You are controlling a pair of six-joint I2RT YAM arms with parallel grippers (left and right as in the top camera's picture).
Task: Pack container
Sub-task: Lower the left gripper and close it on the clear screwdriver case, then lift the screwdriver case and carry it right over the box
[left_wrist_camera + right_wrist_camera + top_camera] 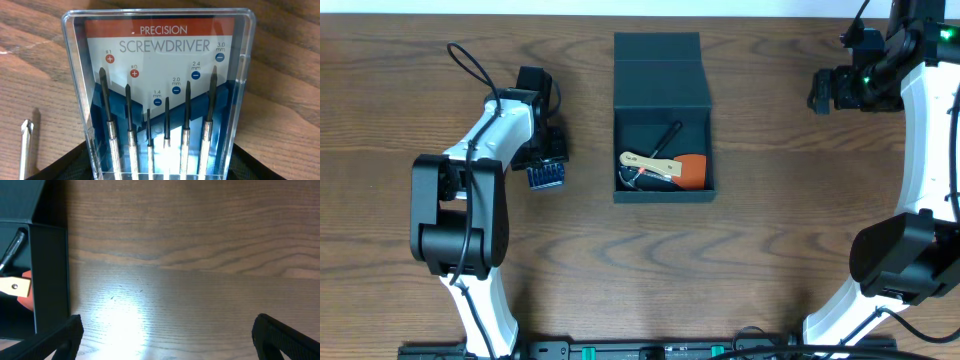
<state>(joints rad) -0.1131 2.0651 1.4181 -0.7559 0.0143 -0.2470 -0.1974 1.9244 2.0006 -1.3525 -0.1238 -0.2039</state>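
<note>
The wooden desk carries 1 big item, the dark container, which sits at the middle of the far half, between the 2 arms. Its flap lid is thrown back away from me, so the inside shows. A pale wooden-handled tool lies across the bottom, an orange piece lies beside it to the right, and a slim black tool slants above them.

Left of the container and well apart from it, the left gripper is closed on a clear screwdriver case with a red and blue card. In its wrist camera the dark fingers press in at the case's lower corners, and 6 small drivers stand in a row inside. A bare metal driver tip shows just left of the case.

The right gripper hangs off to the container's right with its fingers spread wide and nothing between them, only bare wood below.
</note>
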